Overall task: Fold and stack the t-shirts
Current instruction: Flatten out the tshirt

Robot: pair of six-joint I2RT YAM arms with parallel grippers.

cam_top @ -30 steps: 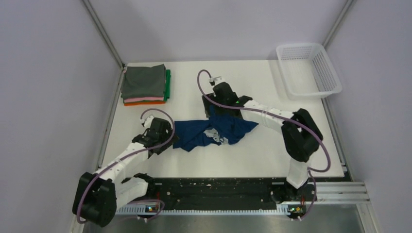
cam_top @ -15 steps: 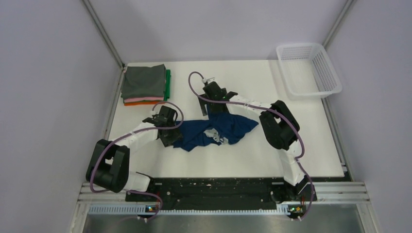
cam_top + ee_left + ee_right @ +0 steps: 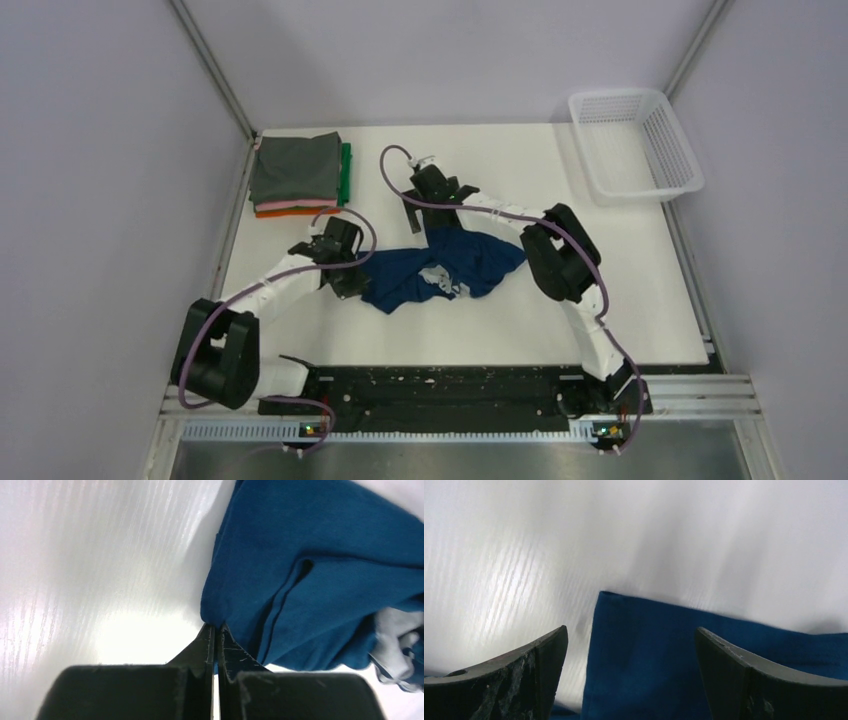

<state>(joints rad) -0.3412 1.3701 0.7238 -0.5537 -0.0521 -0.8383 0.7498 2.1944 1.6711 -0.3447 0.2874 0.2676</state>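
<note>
A navy blue t-shirt point(image 3: 445, 268) lies crumpled mid-table, its pale print point(image 3: 436, 278) partly showing. My left gripper point(image 3: 353, 283) is at its left edge. In the left wrist view the gripper point(image 3: 216, 626) is shut, pinching the hem of the blue shirt point(image 3: 325, 570). My right gripper point(image 3: 420, 222) hovers at the shirt's far edge. In the right wrist view it point(image 3: 630, 628) stands open, with a corner of the blue cloth point(image 3: 649, 660) lying between the fingers, not pinched. Folded t-shirts point(image 3: 298, 172) sit stacked at the back left, grey on top, with pink, orange and green point(image 3: 346, 175) below.
A white mesh basket point(image 3: 675, 150) stands at the back right corner. Metal frame posts and lilac walls enclose the table. The black rail with both arm bases point(image 3: 440, 395) runs along the near edge.
My left gripper slid up to the shirt's left edge and shut on it. The right arm swung left and back to the shirt's far corner, still open.
</note>
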